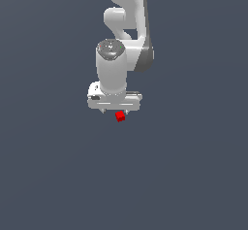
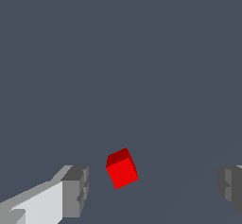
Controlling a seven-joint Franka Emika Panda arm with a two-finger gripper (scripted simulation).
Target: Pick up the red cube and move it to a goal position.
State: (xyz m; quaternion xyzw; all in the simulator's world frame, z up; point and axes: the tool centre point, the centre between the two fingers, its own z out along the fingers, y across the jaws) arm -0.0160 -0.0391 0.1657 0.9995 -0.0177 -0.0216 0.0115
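The red cube (image 1: 120,117) is a tiny bright red block lying on the flat grey floor, turned at an angle. In the exterior view my white gripper (image 1: 115,111) hangs just above it, fingers pointing down, with the cube showing below and between the fingertips. The wrist view shows the red cube (image 2: 122,169) lying between the two grey finger pads (image 2: 75,191), wide apart and touching nothing. The gripper (image 2: 153,186) is open, and the cube sits nearer one pad than the other.
The white arm (image 1: 127,25) rises behind the gripper toward the top of the exterior view. Plain dark grey floor (image 1: 58,175) surrounds the cube on every side. No goal marker shows.
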